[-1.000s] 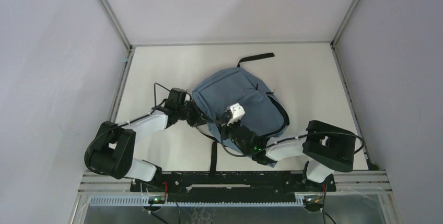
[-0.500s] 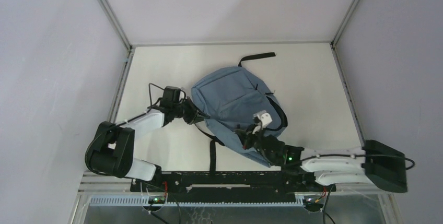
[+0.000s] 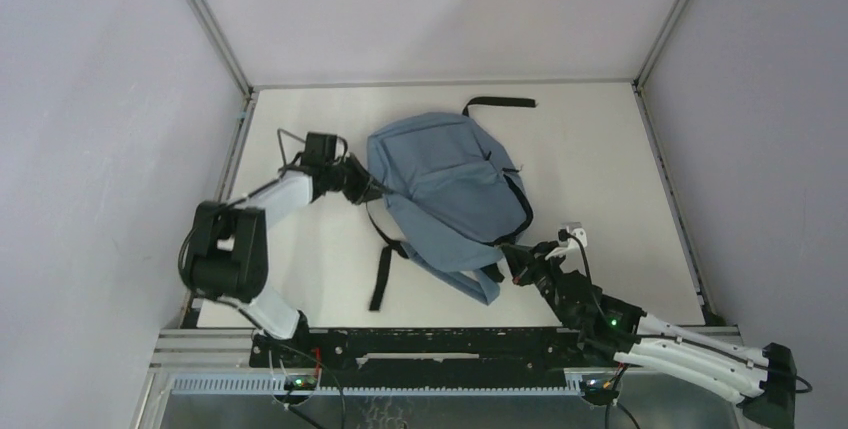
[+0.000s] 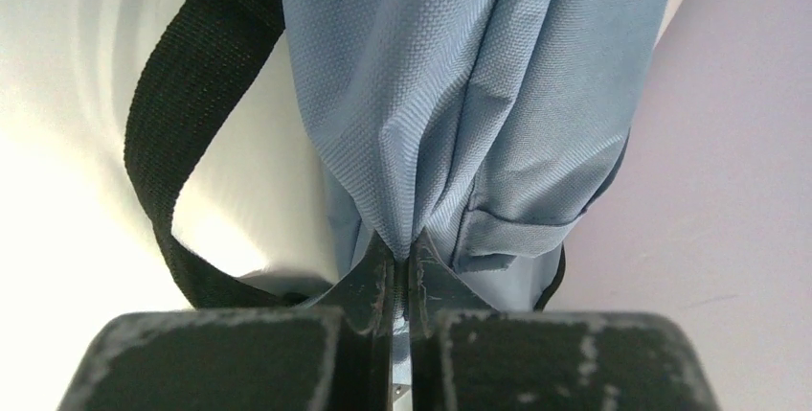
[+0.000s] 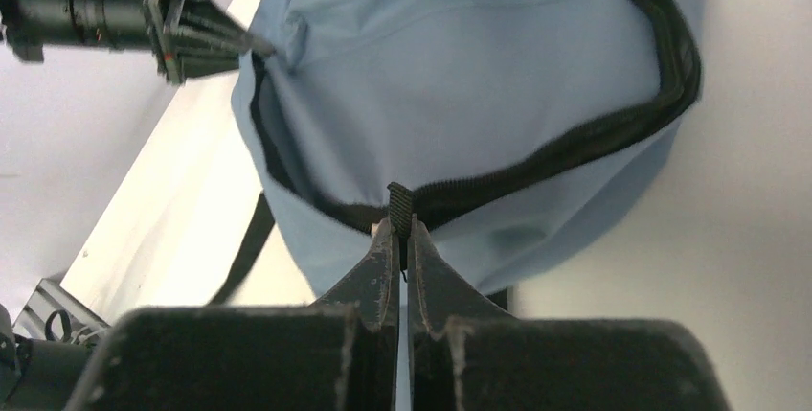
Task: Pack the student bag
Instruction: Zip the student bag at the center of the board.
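Observation:
The student bag point(image 3: 445, 184) is a dusty-blue backpack lying flat mid-table. My left gripper point(image 3: 375, 190) is at its left edge, shut on a pinch of blue fabric point(image 4: 400, 239). My right gripper point(image 3: 514, 258) is at the bag's near right corner. It is shut on the black zip pull point(image 5: 399, 202) of the black zip line point(image 5: 594, 143), which curves round the bag point(image 5: 460, 76). The left gripper point(image 5: 254, 42) shows at the top left of the right wrist view. What is inside the bag is hidden.
A black shoulder strap point(image 3: 383, 274) trails off the bag toward the near edge, and it also loops beside the bag point(image 4: 182, 114) in the left wrist view. A loose strap end lies at the far side. Grey walls enclose the table point(image 3: 620, 169) on three sides.
My right arm swung right and back toward the near edge, carrying the zip pull along the bag's near side. The left gripper drew the bag's left edge a little farther away, and the bag shifted.

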